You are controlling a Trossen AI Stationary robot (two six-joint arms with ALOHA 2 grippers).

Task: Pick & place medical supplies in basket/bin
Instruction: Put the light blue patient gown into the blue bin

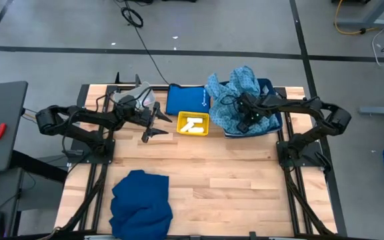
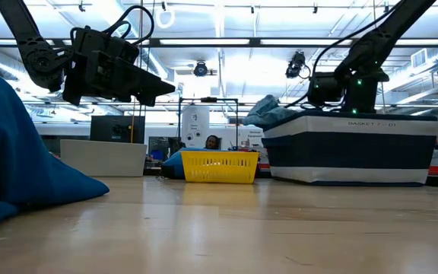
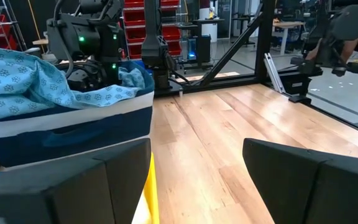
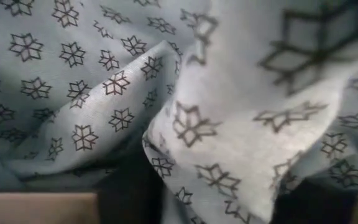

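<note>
Patterned cloth point(image 1: 235, 93) lies heaped in the bin point(image 1: 272, 123), right gripper point(image 1: 245, 113) buried in it, jaws' state not visible. Dark cloth point(image 1: 140, 203) lies at the worktop's near edge, nearer the left gripper point(image 1: 153, 125), whose jaws are open.

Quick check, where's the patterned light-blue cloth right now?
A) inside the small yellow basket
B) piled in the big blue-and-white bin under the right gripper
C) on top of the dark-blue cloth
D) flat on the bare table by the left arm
B: the patterned cloth is heaped in the blue-and-white bin with the right gripper down in it; the yellow basket holds only white items, and the dark-blue cloth lies apart.
</note>
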